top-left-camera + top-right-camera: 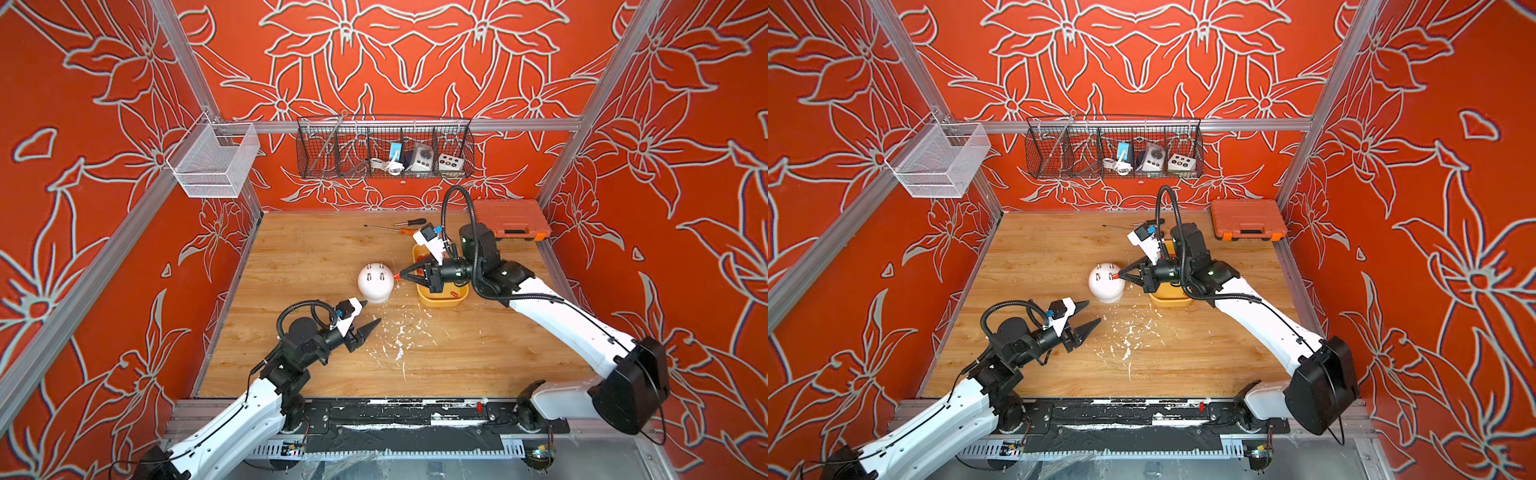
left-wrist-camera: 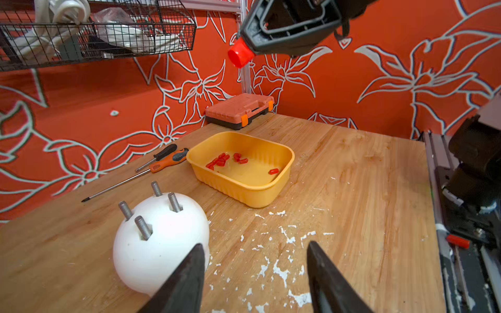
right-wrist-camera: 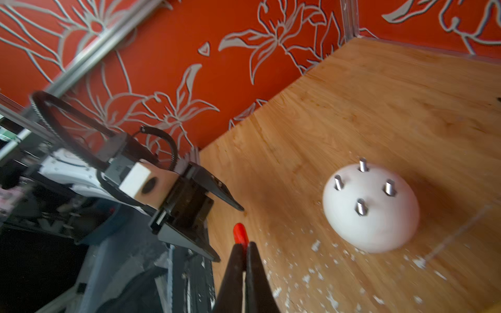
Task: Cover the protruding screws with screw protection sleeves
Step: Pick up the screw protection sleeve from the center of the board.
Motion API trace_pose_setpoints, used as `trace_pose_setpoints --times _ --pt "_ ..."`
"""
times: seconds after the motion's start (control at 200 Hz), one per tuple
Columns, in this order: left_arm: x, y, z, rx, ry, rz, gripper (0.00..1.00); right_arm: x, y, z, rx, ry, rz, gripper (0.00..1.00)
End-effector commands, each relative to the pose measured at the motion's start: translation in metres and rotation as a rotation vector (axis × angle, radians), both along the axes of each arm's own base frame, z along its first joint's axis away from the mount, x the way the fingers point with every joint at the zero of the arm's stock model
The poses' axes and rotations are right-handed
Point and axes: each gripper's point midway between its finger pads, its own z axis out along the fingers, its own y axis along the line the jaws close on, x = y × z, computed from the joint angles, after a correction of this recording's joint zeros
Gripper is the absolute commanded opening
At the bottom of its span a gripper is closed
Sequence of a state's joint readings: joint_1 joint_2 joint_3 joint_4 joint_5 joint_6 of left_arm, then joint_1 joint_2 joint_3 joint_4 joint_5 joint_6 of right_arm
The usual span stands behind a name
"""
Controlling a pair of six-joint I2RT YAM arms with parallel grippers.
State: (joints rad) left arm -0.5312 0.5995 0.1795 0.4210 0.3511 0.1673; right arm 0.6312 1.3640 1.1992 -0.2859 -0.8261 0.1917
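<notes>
Pinching 1 red sleeve [image 3: 240,233] by its end, the right gripper [image 3: 245,245] is closed tight on it. We see it held up in the air beside the white dome [image 1: 376,284], on the side toward the tray, touching no screw. The 4 grey screws [image 2: 143,227] stick up from the dome's top, all bare. The left gripper [image 2: 255,246] hangs near the dome with its jaws spread wide and nothing between them (its tips stay apart from the dome in both top views). More red sleeves [image 2: 219,161] lie loose in the yellow tray [image 2: 244,192], which sits on the wooden table [image 2: 352,176] beside the dome, under the right arm. 2 screwdrivers [image 2: 168,160] lie toward the back wall, and an orange toolbox [image 2: 238,109] sits in the back corner.
</notes>
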Motion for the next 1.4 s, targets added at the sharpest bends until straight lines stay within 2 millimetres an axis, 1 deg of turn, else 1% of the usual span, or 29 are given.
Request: trace_pose_setpoints --times 0.0,0.14,0.35,0.465,0.656,0.761,0.881,0.971,1.076,1.181,1.266,1.391 --pt "-0.006 -0.007 0.009 -0.004 -0.045 -0.050 0.63 -0.034 -0.028 -0.073 -0.345 0.093 0.067 0.00" --pt "-0.012 -0.021 0.006 0.009 -0.016 -0.132 0.67 -0.054 -0.016 -0.069 -0.311 0.101 0.152 0.00" --pt "-0.023 -0.036 0.008 0.003 -0.005 -0.226 0.65 -0.062 -0.005 -0.062 -0.273 0.089 0.184 0.00" --pt "-0.027 -0.042 0.009 0.008 -0.003 -0.264 0.64 -0.065 0.001 -0.066 -0.283 0.102 0.198 0.00" --pt "-0.027 -0.043 0.009 0.012 -0.008 -0.258 0.63 -0.066 0.012 -0.071 -0.298 0.131 0.206 0.00" --pt "-0.026 -0.042 0.007 0.015 -0.003 -0.247 0.57 -0.066 0.017 -0.074 -0.297 0.153 0.218 0.00" --pt "-0.024 -0.043 0.005 0.022 0.004 -0.246 0.54 -0.067 0.022 -0.073 -0.280 0.163 0.230 0.00" --pt "-0.024 -0.044 0.005 0.024 0.006 -0.247 0.54 -0.069 0.026 -0.071 -0.261 0.171 0.245 0.00" --pt "-0.022 -0.044 0.003 0.030 0.011 -0.243 0.53 -0.072 0.029 -0.071 -0.257 0.172 0.254 0.00" --pt "-0.021 -0.044 0.003 0.032 0.009 -0.236 0.50 -0.073 0.031 -0.070 -0.250 0.175 0.262 0.00" --pt "-0.021 -0.043 0.003 0.033 0.008 -0.232 0.50 -0.075 0.032 -0.074 -0.257 0.183 0.270 0.00" --pt "-0.022 -0.044 0.004 0.033 0.005 -0.242 0.45 -0.077 0.032 -0.078 -0.268 0.194 0.277 0.00"
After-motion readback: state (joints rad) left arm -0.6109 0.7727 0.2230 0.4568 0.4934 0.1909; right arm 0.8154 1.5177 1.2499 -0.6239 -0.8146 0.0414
